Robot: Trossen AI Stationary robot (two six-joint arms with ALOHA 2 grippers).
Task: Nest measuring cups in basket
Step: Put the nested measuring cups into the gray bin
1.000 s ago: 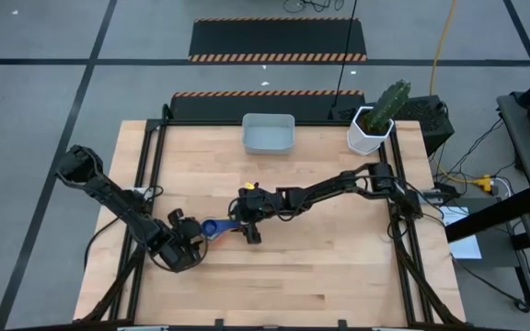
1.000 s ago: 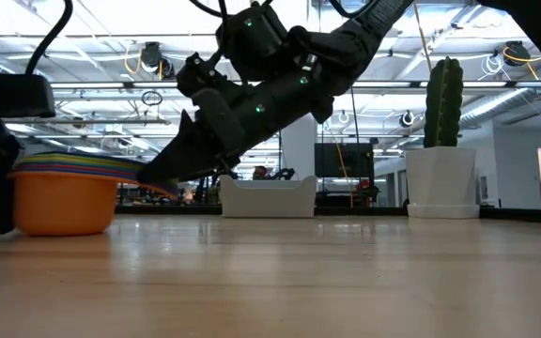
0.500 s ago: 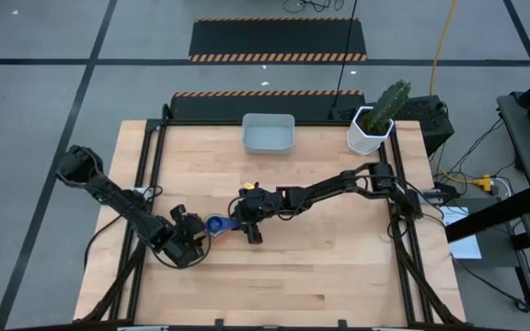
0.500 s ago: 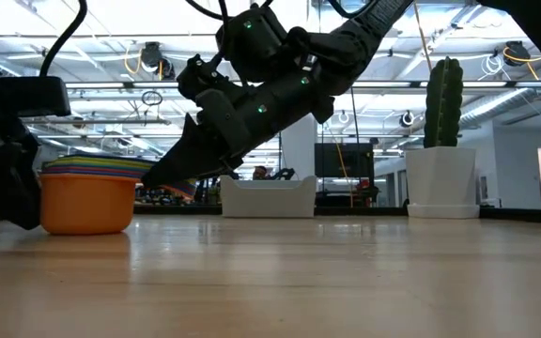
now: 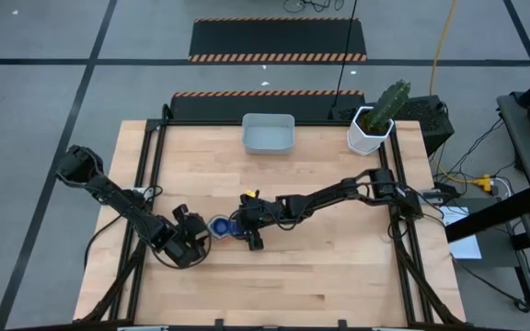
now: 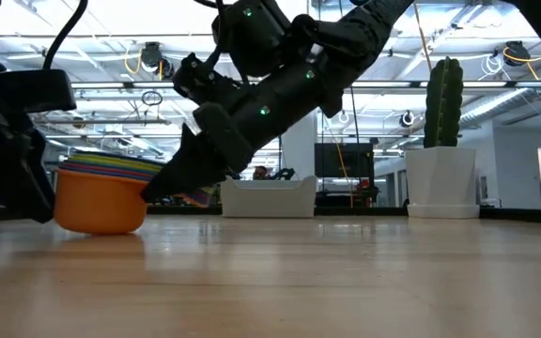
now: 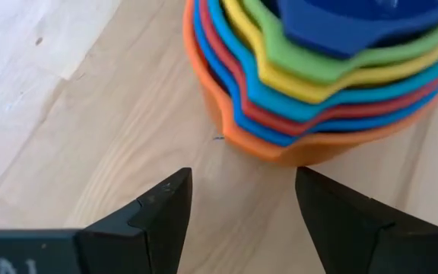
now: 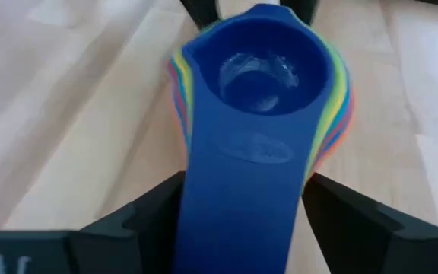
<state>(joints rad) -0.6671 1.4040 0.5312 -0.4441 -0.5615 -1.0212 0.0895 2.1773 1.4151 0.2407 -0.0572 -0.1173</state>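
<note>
The measuring cups (image 5: 219, 224) sit nested in one stack, orange outermost and dark blue innermost, with the base (image 6: 100, 223) on the table. My right gripper (image 8: 245, 199) reaches in from the table's right and is part open around the stack's handles. My left gripper (image 7: 242, 179) is open just left of the stack (image 7: 318, 68), and its fingers touch nothing. The light grey-blue basket (image 5: 268, 133) stands near the far edge. My right gripper has the dark blue top handle (image 8: 242, 171) between its two open fingers (image 8: 154, 213), which lie along it. It comes slanting down from the table's right (image 6: 172, 183). The stack rests on the table, tipped slightly toward the gripper. Whether the lower handles are also between the fingers is hidden.
A white faceted pot with a green cactus (image 5: 373, 127) stands at the far right corner. The wooden table (image 5: 339, 267) has bare board on the near side and between the stack and the basket. Dark frame rails (image 5: 150, 165) run along its edges.
The nested stack has moved a short way along the table toward the right edge. The stack now sits slightly tipped. My left gripper has followed it toward the right, staying open.
</note>
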